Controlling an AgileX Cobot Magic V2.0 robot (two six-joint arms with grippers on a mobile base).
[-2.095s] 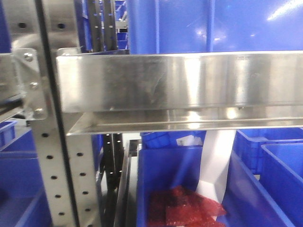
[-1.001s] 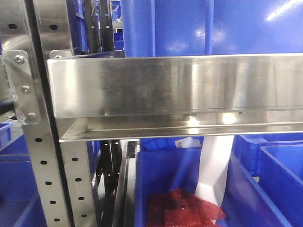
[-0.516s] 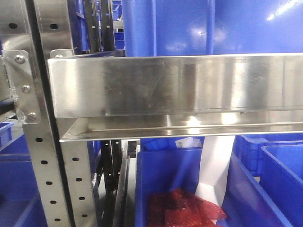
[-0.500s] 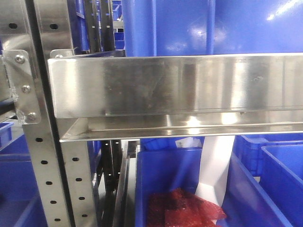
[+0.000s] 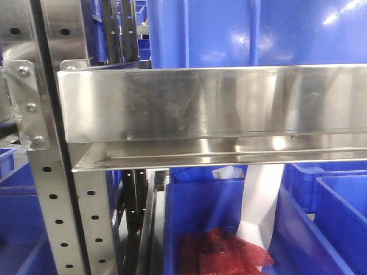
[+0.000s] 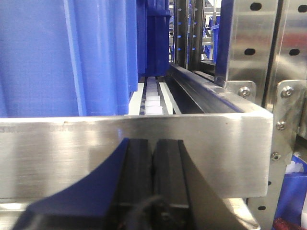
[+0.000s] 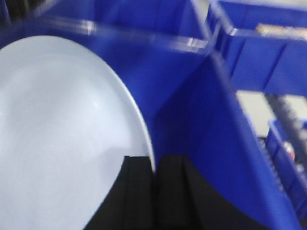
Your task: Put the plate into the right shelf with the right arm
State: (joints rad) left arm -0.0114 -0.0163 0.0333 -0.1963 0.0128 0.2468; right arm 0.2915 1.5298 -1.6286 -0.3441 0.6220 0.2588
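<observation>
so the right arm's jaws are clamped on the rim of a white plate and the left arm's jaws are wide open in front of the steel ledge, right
Not quite. The left gripper is shut, its pads pressed together with no gap, as the left wrist view shows. The rest holds: the right gripper pinches the rim of the white plate, and the left one sits before the steel ledge.

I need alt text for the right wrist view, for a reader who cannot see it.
The right hand grips the rim of a plain white plate between its black fingers. Blurred blue plastic bins fill the space behind and to the right.
</observation>
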